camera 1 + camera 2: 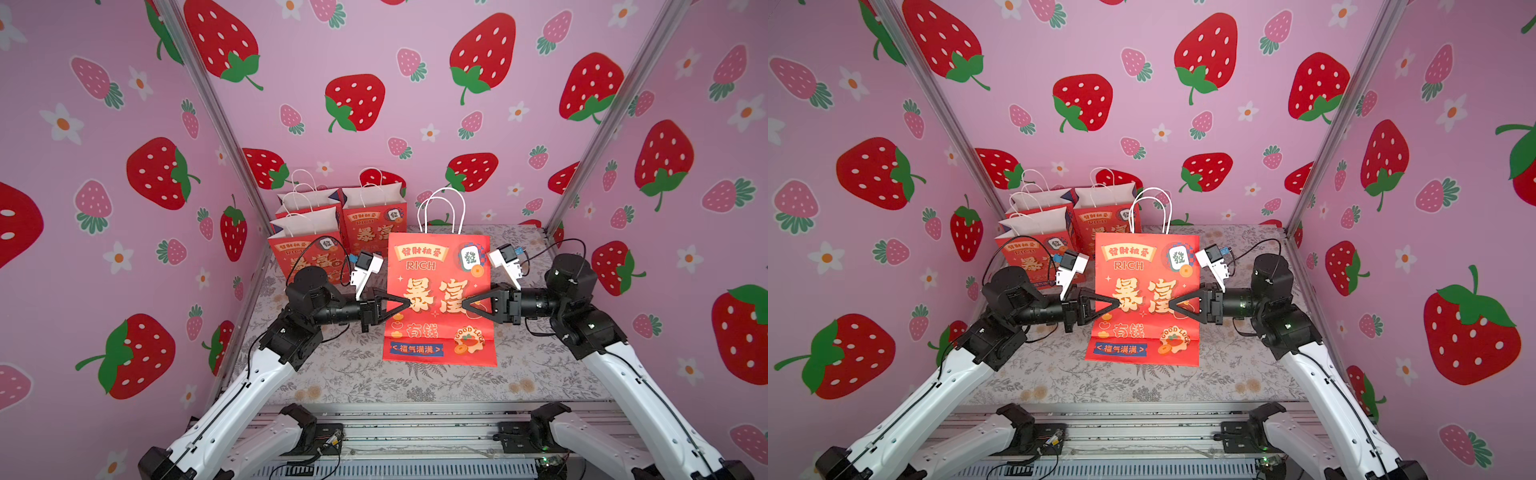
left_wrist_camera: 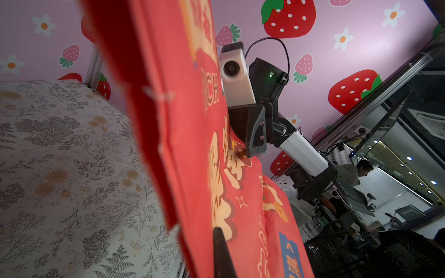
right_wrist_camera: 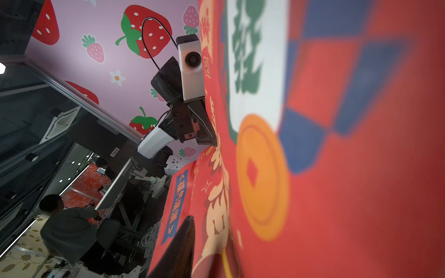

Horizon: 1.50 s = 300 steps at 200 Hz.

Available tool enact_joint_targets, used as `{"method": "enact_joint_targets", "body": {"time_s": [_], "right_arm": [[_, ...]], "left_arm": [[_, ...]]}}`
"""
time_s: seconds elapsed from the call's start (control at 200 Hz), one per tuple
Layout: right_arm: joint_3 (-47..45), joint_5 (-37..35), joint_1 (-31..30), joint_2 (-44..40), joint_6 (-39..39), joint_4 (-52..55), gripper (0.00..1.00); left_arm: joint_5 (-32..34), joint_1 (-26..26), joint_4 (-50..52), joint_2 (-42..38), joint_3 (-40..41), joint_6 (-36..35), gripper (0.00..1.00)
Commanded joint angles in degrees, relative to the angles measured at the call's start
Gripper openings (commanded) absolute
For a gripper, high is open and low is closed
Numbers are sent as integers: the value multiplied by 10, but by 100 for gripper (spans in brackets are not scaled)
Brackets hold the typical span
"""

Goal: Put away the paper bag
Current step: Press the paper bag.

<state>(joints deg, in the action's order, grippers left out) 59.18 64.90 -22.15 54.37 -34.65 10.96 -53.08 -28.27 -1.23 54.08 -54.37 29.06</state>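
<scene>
The flattened paper bag is upright between both grippers, probably light, floppy and easily creased, best pinched at its stiffer folded side edges; the left gripper is clamped shut on one side; the right gripper meets the opposite side, grip unclear.

Two arms of glossy white shells, the left arm and right arm, carry matte black joint housings. The left gripper and right gripper have black triangular open-frame fingers. White boxy wrist cameras with dark lenses trail thin black cables. A small green light glows on the right arm.
</scene>
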Motion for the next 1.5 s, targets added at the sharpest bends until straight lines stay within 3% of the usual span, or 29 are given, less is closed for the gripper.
{"method": "enact_joint_targets", "body": {"time_s": [0.0,0.15,0.19,0.25,0.395,0.505,0.81,0.885,1.016,1.126,1.231,1.376,1.496], "right_arm": [[10,-13,-3,-1,16,35,26],[18,-34,-3,4,26,55,8],[19,-38,-4,3,26,55,4],[23,-45,-3,1,27,56,0],[39,-48,-3,-3,35,65,0],[50,-49,-2,-8,41,71,0],[58,-36,-2,-10,52,85,0],[53,-25,-2,-12,50,85,11],[33,-21,-4,-17,45,83,41],[17,-24,-6,-37,38,79,49],[7,-27,-9,-42,28,69,49],[5,-30,-10,-41,28,66,30],[5,-32,-11,-39,18,52,23]], "left_arm": [[22,4,12,-7,-18,-27,0],[19,4,30,-5,-21,-41,0],[16,4,35,-5,-22,-44,4],[7,4,44,-4,-24,-50,17],[-30,5,66,1,-27,-68,52],[-53,5,76,12,-28,-74,59],[-59,5,62,18,-25,-68,11],[-51,5,59,16,-25,-66,4],[-35,5,53,10,-24,-62,0],[-25,5,51,8,-23,-60,0],[-22,5,48,5,-22,-59,0],[-21,5,44,3,-21,-56,0],[-30,5,37,4,-18,-52,0]]}}
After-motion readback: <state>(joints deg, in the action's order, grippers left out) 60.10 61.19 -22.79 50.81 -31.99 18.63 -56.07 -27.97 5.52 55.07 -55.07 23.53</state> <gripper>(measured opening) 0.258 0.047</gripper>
